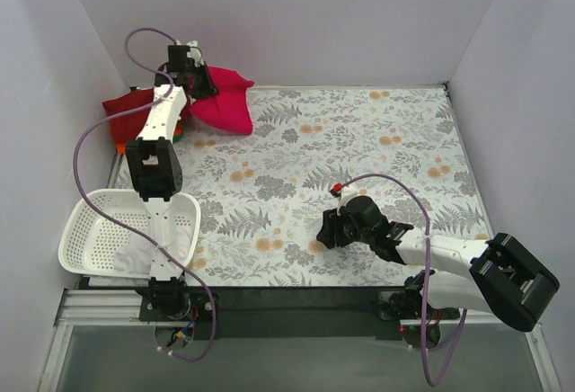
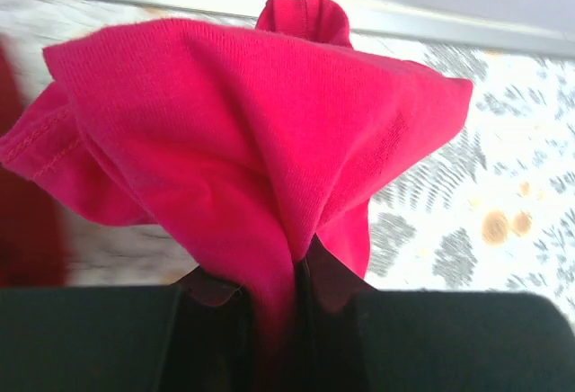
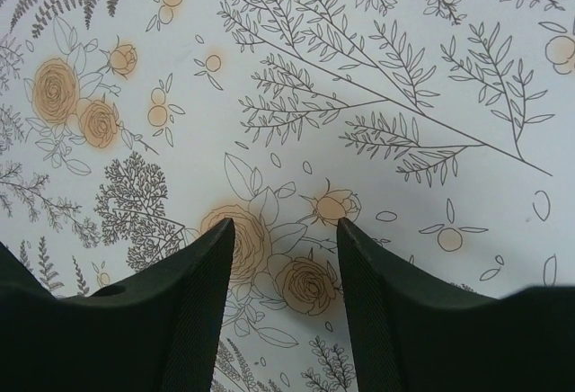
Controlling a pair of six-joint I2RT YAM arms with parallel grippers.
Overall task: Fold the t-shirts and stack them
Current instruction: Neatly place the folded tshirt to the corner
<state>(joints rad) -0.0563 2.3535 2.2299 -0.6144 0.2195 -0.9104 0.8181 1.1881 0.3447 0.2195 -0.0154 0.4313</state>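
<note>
Right hand: the right hand (image 3: 286,227) hung low over bare print at the near side, black fingers spread and nothing between them. Parked, I'd say, waiting for a corner to take.
Basket: a white plastic lattice basket (image 1: 85,217) sat near left beside the left arm, off the folding space.
Worktop: the floral-printed worktop (image 1: 359,140) lay open mid-scene, likely room for spreading.
Left hand: the left hand (image 2: 269,302) was stretched to the far-left corner, pinching a bunch of the bright pinkish-red soft cloth t-shirt (image 1: 229,100).
Shirt: it was crumpled by the back wall, fanning out from the pinch, a grip for dragging, not folding.
Pile: a darker red t-shirt (image 1: 126,109) was heaped just left of it.
</note>
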